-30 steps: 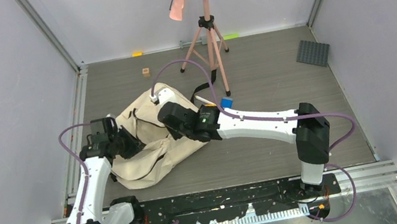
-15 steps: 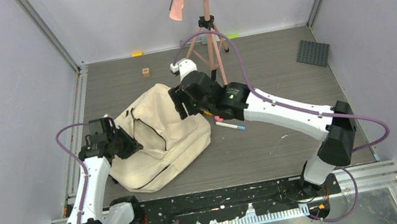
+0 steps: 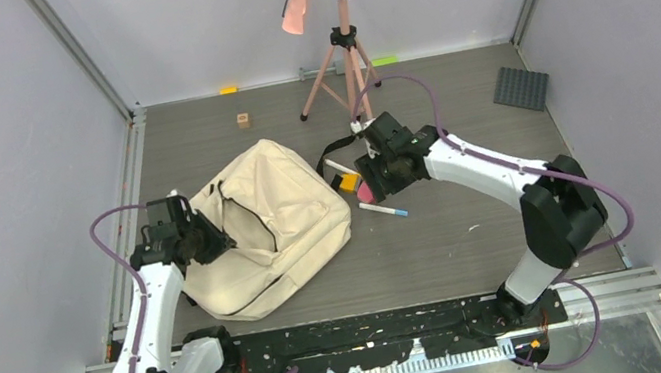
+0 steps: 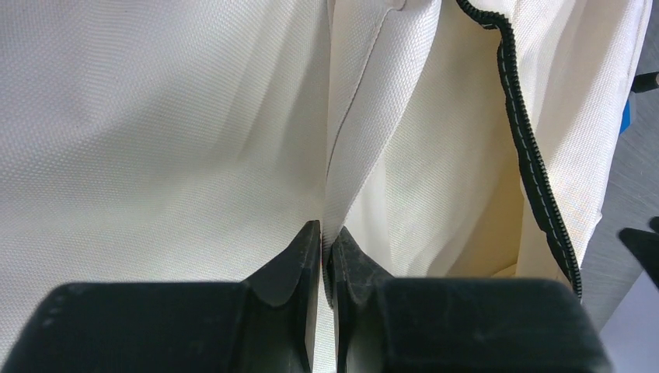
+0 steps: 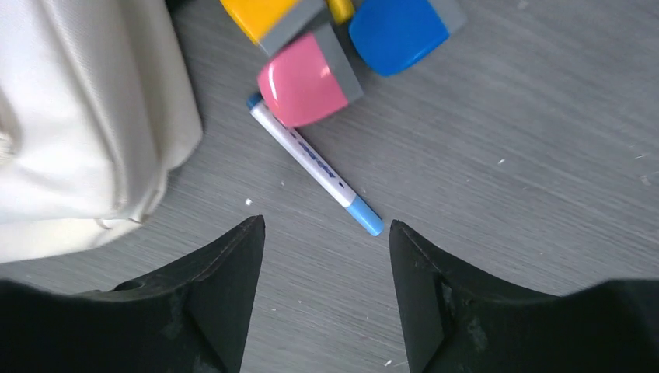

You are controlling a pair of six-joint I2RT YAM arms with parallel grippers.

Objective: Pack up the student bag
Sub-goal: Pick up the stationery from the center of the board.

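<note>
Nearest the bases, the left end effector was clenched on a raised fold of cream canvas at the near-left side of the student bag. It looked like an anchoring pinch, meant to keep the soft bag from sliding and to hold its mouth up. The bag lay slumped on the tabletop, left of centre. Its black zip curved across the top and was parted over a dark gap.

Just right of the bag, the right end effector hung released, jaws wide and holding nothing. It was tilted down over a white marker with a blue cap, which lay flat between the line of the two fingers. That pose suggested the marker was the next item to pick.

Touching the marker's far end sat a pink block, with a yellow block and a blue block just beyond. Farther back stood a pink tripod, a small wooden cube and a dark studded plate.
</note>
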